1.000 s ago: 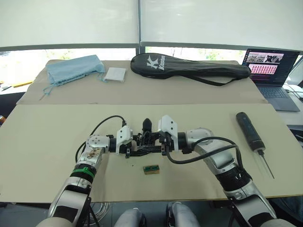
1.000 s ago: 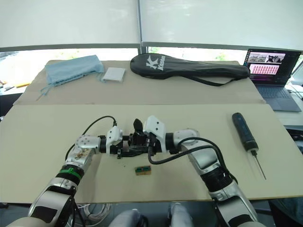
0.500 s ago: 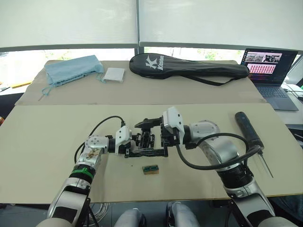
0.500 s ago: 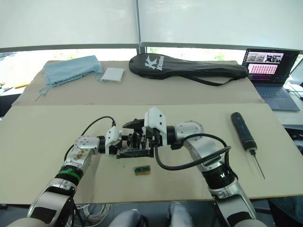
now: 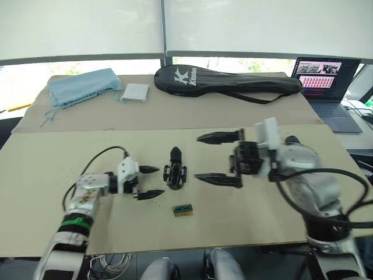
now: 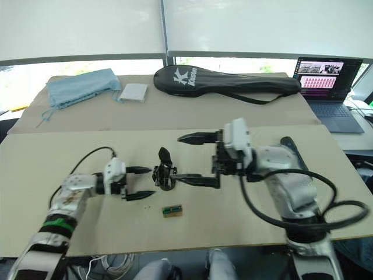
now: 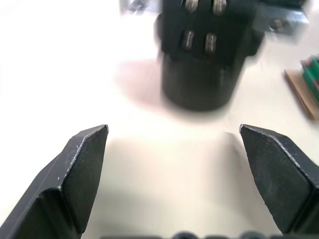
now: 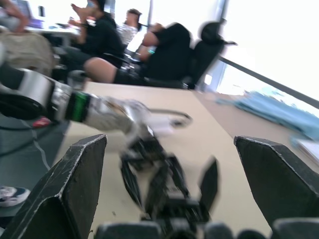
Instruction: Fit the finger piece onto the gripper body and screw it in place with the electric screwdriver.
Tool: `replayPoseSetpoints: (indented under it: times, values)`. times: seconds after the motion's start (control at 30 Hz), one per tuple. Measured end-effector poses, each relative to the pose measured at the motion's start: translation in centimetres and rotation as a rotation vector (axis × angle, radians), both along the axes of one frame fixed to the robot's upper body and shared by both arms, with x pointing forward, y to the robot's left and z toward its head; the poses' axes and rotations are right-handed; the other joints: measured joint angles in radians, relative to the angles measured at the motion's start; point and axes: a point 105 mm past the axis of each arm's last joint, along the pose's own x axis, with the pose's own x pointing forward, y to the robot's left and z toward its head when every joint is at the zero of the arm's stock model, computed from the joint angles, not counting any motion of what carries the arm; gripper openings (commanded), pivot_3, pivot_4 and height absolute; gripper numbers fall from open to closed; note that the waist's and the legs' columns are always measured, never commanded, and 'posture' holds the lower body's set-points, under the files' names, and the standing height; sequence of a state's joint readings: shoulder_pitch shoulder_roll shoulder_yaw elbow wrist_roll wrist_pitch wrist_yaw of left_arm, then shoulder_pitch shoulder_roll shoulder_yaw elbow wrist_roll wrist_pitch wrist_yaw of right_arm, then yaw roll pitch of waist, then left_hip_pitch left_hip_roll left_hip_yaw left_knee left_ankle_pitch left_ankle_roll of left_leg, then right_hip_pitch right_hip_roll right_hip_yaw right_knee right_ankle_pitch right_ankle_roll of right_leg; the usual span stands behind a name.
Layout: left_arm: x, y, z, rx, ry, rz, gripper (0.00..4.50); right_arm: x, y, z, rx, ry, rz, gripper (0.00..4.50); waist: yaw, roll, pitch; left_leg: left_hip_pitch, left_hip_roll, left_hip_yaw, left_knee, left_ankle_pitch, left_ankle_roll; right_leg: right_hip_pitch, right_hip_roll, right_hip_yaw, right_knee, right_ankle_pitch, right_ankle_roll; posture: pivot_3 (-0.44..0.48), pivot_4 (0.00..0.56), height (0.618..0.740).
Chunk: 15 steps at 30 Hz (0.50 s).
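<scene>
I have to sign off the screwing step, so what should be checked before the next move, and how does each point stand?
1. Left hand free: ok, open, beside the gripper body.
2. Right hand free: ok, open wide.
3. Gripper body on the table: ok, no hand touching it.
4. Finger piece fitted: cannot tell; one finger sticks up.
5. Electric screwdriver reachable: cannot tell, mostly hidden behind the right arm.
6. Small green-and-tan box out of the way: ok, apart from the body.

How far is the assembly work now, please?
The gripper body stands alone on the table; whether its finger piece is fitted I cannot tell. In hand: nothing, as the left pincer and the right pincer are both open beside it. Left: the screwing.
</scene>
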<state>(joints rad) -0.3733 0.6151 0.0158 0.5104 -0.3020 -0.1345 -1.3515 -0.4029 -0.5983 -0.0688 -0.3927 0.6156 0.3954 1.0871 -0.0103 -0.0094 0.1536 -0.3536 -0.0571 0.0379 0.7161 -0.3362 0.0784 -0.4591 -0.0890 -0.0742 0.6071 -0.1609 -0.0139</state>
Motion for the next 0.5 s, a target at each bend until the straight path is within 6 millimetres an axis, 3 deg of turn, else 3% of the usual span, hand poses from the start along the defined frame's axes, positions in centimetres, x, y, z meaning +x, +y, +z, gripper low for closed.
replayPoseSetpoints:
  times: [0.03,0.1,0.27,0.4,0.5]
  values:
    - [-0.8,1.0,0.6,0.011,0.014,0.004,4.46,-0.2,-2.0,-0.6,-0.016,0.026,-0.087,4.50,0.009,-0.001,0.001,0.000,0.000,0.000,0.000,0.000,0.000,0.001,-0.001,-0.001,-0.001,0.000,0.000,0.000,0.150,0.740]
    - [-1.1,1.7,0.9,0.020,0.027,0.014,4.46,-0.3,-3.0,-1.0,-0.020,0.042,-0.131,4.50,0.014,0.000,0.001,0.000,0.000,0.000,0.000,-0.001,0.001,0.001,-0.001,0.000,-0.002,0.000,0.000,0.000,0.150,0.740]
    - [-1.8,4.5,5.5,-0.009,-0.029,0.090,4.46,-1.5,-10.2,-2.8,-0.039,0.096,-0.467,4.50,0.039,0.000,0.002,-0.001,0.000,0.000,0.000,-0.002,0.002,0.003,-0.002,-0.001,-0.006,0.001,0.002,0.000,0.150,0.740]
    - [-2.4,2.8,7.9,-0.070,-0.057,0.038,4.46,-3.2,-14.0,-3.6,-0.067,0.091,-0.636,4.50,0.041,0.000,0.002,0.000,-0.001,0.000,-0.001,-0.002,0.001,0.004,-0.001,0.000,-0.008,0.001,0.003,0.000,0.150,0.740]
    - [-2.9,1.1,9.7,-0.165,-0.062,0.014,4.46,-5.7,-18.2,-6.0,-0.061,0.167,-0.832,4.50,0.051,0.000,0.002,0.001,0.000,0.000,-0.003,-0.002,0.002,0.005,0.001,0.000,-0.009,0.001,0.004,0.000,0.150,0.740]
